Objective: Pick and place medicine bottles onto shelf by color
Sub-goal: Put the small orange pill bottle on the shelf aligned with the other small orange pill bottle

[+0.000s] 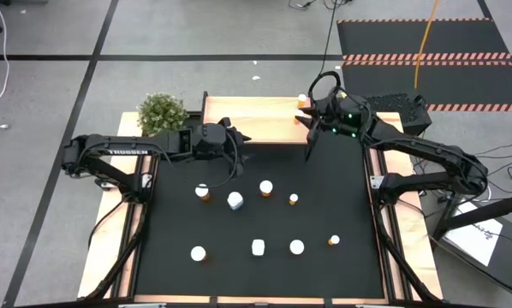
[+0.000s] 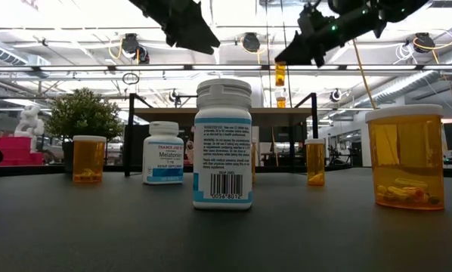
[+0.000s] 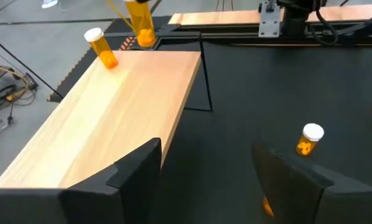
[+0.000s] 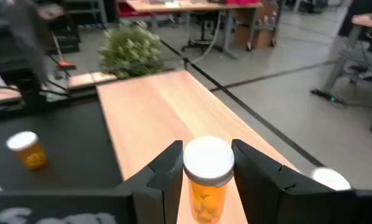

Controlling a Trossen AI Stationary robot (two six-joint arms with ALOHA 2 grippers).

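Note:
The shelf [image 1: 252, 121] is a light-wood board at the table's far edge. One orange bottle [image 3: 102, 48] stands on its right end. My right gripper [image 1: 312, 116] is shut on a second orange, white-capped bottle [image 4: 206, 180] above that end; in the low view this bottle [image 2: 280, 73] hangs over the standing one [image 2: 280, 100]. My left gripper [image 3: 204, 155] is open and holds nothing, over the shelf's near edge toward its left. Several more bottles stand on the black mat, among them a white one [image 1: 235, 201] and a tiny orange one [image 1: 293, 199]. My right gripper pinches the orange bottle at its white cap [image 4: 188, 163], one finger [image 4: 166, 173] on each side. The fingers come nearly level from the table's right side. The bottle is upright, its body below the fingers, lifted clear above the shelf.
A potted plant [image 1: 162, 112] stands at the shelf's left end. Pale wooden rails [image 1: 102, 248] run along both sides of the mat. Most of the shelf top [image 3: 111, 118] is bare. The bottles on the mat stand in two loose rows between the arms.

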